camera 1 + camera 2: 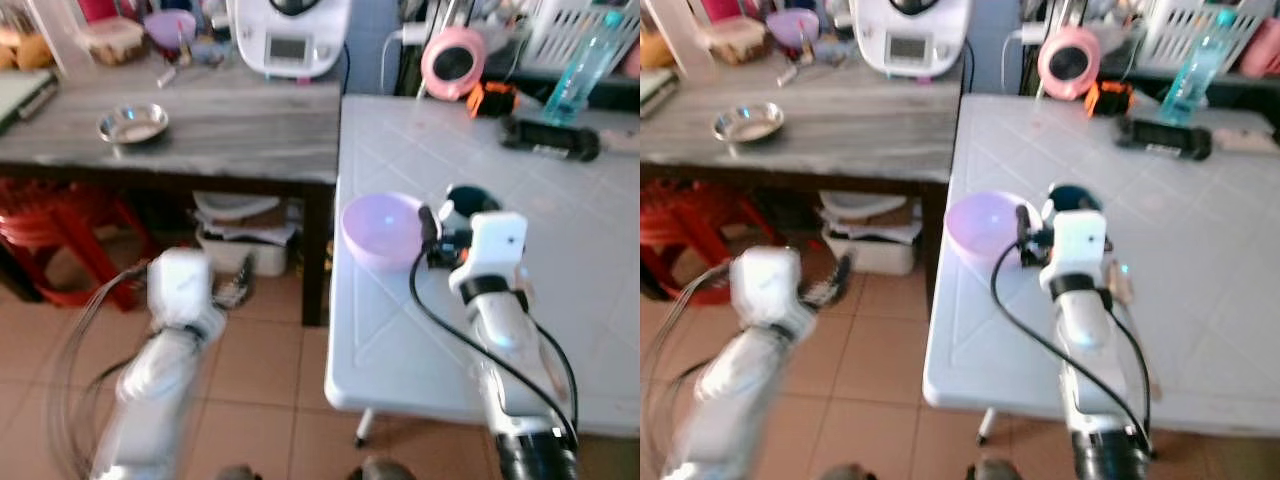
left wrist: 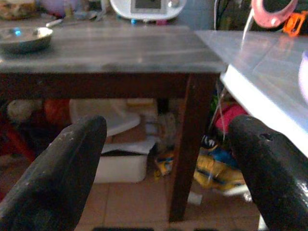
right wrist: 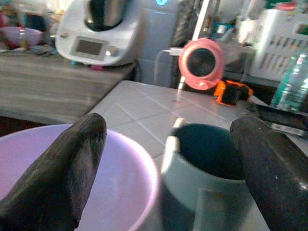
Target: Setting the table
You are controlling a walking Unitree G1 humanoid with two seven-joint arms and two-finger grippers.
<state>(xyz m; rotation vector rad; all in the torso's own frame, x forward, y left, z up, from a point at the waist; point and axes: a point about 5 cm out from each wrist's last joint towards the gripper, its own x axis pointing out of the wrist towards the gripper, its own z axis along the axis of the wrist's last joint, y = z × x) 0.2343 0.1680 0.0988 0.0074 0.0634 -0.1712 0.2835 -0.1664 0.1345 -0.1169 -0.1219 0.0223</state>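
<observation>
Lilac plastic bowl (image 1: pixel 382 230) beside dark teal mug (image 3: pixel 204 178); right pincer (image 3: pixel 166 173) gaping over both.

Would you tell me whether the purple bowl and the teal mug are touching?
Cannot tell. In the right wrist view the bowl and mug sit side by side, rims close, but no plain gap or contact shows.

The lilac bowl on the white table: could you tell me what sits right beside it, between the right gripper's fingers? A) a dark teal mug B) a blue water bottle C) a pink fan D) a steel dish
A: in the right wrist view the dark teal mug stands next to the lilac bowl, framed by the open right gripper on the white table.
</observation>
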